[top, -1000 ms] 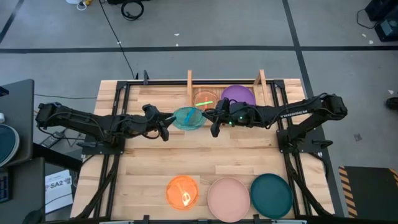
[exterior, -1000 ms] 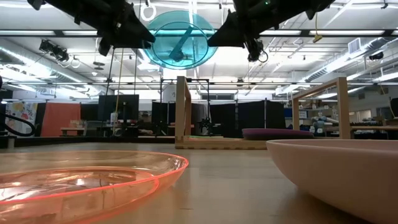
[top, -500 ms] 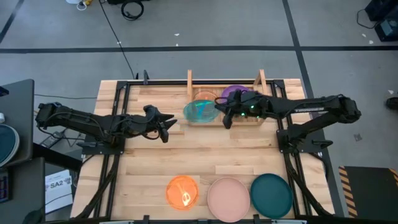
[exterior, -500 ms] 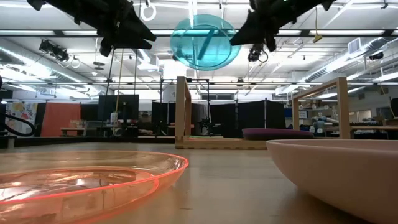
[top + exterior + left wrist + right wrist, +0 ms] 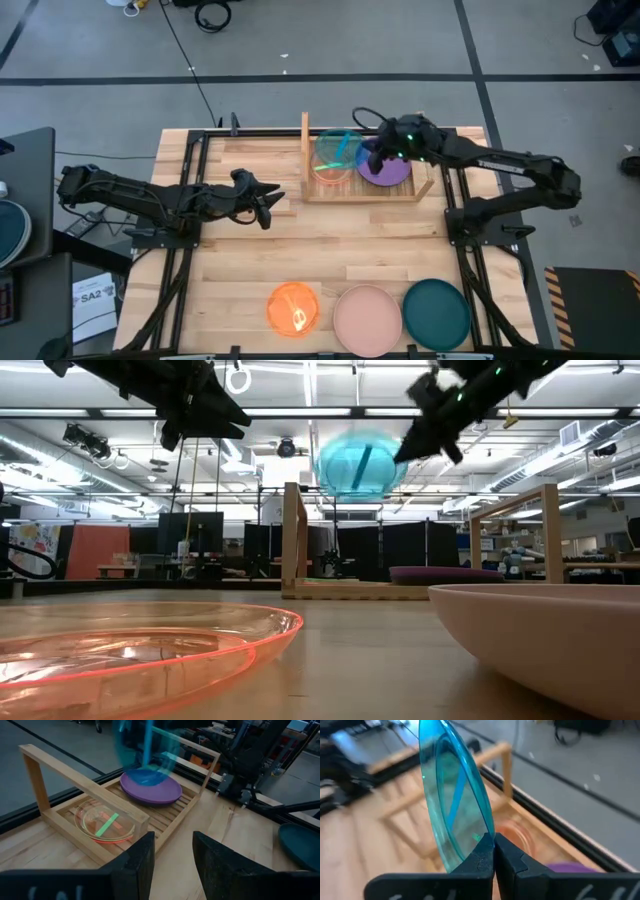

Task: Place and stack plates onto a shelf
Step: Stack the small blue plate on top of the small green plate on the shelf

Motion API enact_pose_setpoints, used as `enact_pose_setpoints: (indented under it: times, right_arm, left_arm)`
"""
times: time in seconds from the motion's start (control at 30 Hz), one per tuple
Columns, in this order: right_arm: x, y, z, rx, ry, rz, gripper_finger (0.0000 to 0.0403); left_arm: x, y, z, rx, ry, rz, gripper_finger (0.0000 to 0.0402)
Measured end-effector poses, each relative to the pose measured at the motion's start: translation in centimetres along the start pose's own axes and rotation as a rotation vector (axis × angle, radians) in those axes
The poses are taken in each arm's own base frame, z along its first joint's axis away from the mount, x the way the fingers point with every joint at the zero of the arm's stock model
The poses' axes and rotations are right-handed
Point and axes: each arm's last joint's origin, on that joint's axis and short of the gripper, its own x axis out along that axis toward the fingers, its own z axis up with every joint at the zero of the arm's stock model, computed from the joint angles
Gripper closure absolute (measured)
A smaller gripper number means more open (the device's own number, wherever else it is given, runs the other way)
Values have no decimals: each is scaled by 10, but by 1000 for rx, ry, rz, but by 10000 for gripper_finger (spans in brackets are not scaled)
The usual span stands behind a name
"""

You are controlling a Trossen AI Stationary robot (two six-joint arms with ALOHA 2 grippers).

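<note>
My right gripper (image 5: 368,160) is shut on a translucent blue plate (image 5: 335,153) that carries a blue utensil, held in the air over the left half of the shelf (image 5: 365,196). On the slats of the shelf (image 5: 85,785) lie a purple plate (image 5: 150,790) and a small red plate (image 5: 105,822) with a green utensil in it. My left gripper (image 5: 266,208) waits open to the left of the shelf, above the table, with nothing between its fingers (image 5: 145,855). My right gripper pinches the blue plate's rim (image 5: 487,839) between its two fingers, at the edge nearest the arm. The fingers come from the table's right, slanting a little down. The plate is tilted, lifted clear above the shelf (image 5: 360,465).
Along the table's near edge lie an orange translucent plate (image 5: 293,306), a pink plate (image 5: 367,318) and a teal plate (image 5: 436,312). The shelf's two upright side boards (image 5: 305,140) (image 5: 422,135) flank the slats. Bare planks lie between the shelf and the near plates.
My right gripper has swung toward the table's far edge and right, keeping its height, and carried the blue plate away from my left gripper to above the shelf. The plate has tipped flatter on the way.
</note>
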Motion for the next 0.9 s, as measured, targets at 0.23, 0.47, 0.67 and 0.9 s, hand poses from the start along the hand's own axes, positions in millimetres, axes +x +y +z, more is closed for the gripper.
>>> enact_pose_setpoints:
  times: [0.23,0.47,0.67,0.9]
  right_arm:
    - [49,-38,-16,117,168,13,395]
    - [89,-53,-33,191,242,131,395]
    - [109,-60,-47,207,292,118,393]
    - [117,-62,-54,210,314,110,393]
  left_arm:
    - [0,0,0,0,0,0,262]
    - [0,0,0,-1,0,0,262]
    - [0,0,0,-1,0,0,262]
    - [0,0,0,-1,0,0,262]
